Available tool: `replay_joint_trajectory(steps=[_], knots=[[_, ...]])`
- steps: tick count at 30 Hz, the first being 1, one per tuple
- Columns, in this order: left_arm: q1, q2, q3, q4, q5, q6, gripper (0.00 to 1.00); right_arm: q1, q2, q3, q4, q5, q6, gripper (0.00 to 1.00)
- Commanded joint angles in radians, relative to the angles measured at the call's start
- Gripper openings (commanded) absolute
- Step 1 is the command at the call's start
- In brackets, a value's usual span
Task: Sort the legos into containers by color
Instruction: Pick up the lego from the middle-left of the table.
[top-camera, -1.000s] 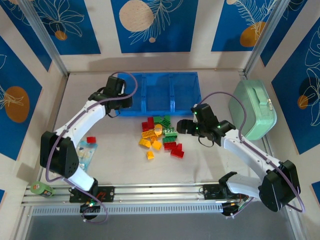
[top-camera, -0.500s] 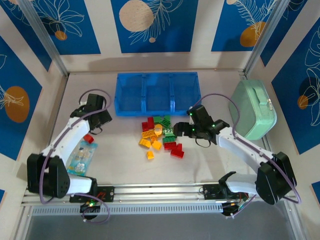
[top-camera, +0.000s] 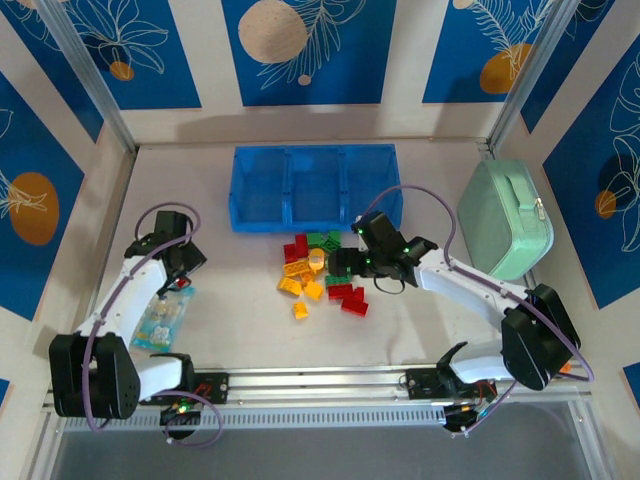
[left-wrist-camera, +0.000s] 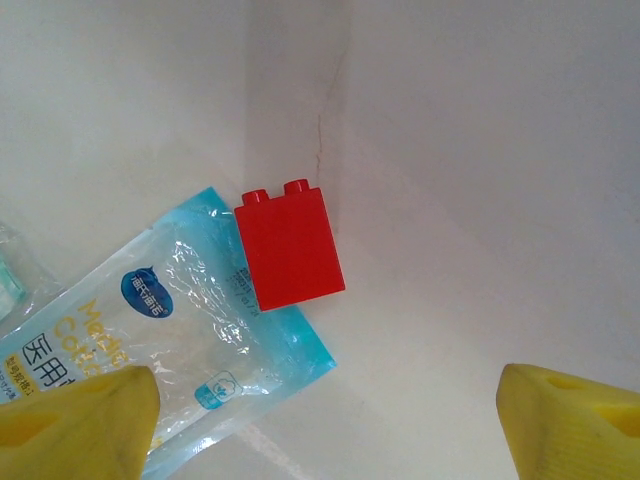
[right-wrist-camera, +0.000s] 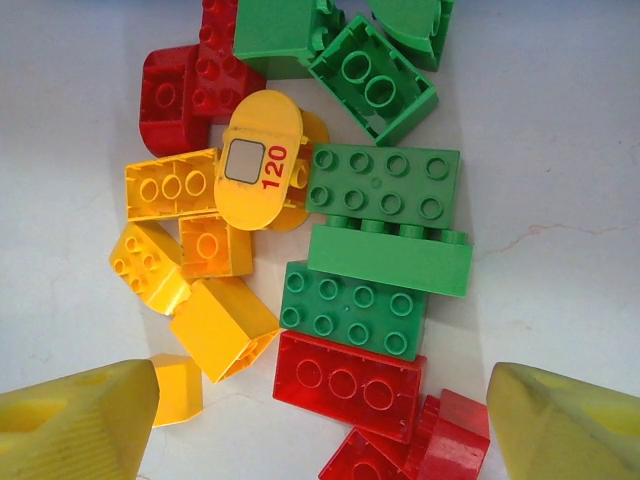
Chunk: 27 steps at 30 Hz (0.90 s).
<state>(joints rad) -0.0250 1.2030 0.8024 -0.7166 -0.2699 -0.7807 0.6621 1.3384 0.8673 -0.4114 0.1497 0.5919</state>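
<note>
Your blue three-compartment tray (top-camera: 315, 190) sits at the far side of the table (top-camera: 430, 330), and every brick you can see lies outside it. The main pile of red, green and yellow legos (top-camera: 318, 272) lies just near of the tray's middle and right compartments. Your right gripper (right-wrist-camera: 320, 420) hangs over that pile, jaws spread wide, gripping nothing. Your left gripper (left-wrist-camera: 322, 425) is equally wide and empty above a lone red brick (left-wrist-camera: 290, 250), which touches a pale blue packet (left-wrist-camera: 170, 320) at the left.

White links (top-camera: 472, 291), black joints (top-camera: 535, 345), thin purple cables (top-camera: 400, 192), yellow fingers (right-wrist-camera: 72, 420)
</note>
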Motion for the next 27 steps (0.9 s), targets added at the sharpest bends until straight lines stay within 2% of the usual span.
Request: replay_joint_trajectory(steps=[1, 6, 15, 21, 27], knots=[[0.044, 0.036, -0.025, 0.025, 0.038, -0.007, 0.86, 0.004, -0.005, -0.019, 0.005, -0.006, 0.003, 0.86], [0.065, 0.108, -0.028, 0.077, 0.049, 0.01, 0.83, 0.001, -0.012, -0.029, 0.007, 0.001, 0.008, 0.86], [0.077, 0.273, 0.017, 0.162, 0.108, 0.022, 0.7, -0.001, -0.014, -0.04, 0.004, 0.014, 0.02, 0.86], [0.077, 0.332, 0.029, 0.192, 0.118, 0.029, 0.6, -0.008, -0.025, -0.034, -0.01, 0.028, 0.018, 0.85], [0.077, 0.35, 0.049, 0.184, 0.089, 0.045, 0.59, -0.015, -0.023, -0.027, -0.015, 0.022, 0.016, 0.85]])
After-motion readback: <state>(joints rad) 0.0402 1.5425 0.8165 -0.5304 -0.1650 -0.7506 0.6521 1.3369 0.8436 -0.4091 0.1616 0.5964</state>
